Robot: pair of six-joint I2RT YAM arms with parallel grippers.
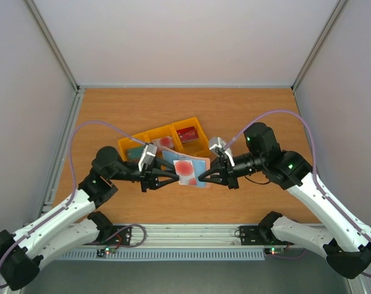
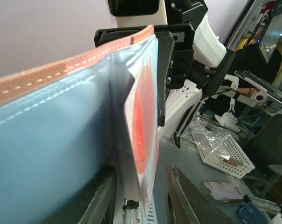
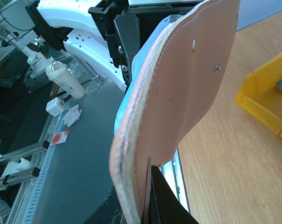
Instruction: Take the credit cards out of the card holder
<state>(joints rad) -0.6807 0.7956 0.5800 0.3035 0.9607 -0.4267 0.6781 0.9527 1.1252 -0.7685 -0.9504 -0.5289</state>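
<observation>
The right gripper (image 1: 202, 178) is clamped on the card holder (image 3: 187, 93); the left gripper (image 1: 176, 178) stands slightly apart around the blotched card (image 2: 143, 126).

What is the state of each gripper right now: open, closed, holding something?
Left gripper: jaws open, standing around the holder and the card in it.
Right gripper: closed on the holder.

Left end effector (image 1: 176, 177) apparently parted, right end effector (image 1: 201, 178) clamped
</observation>
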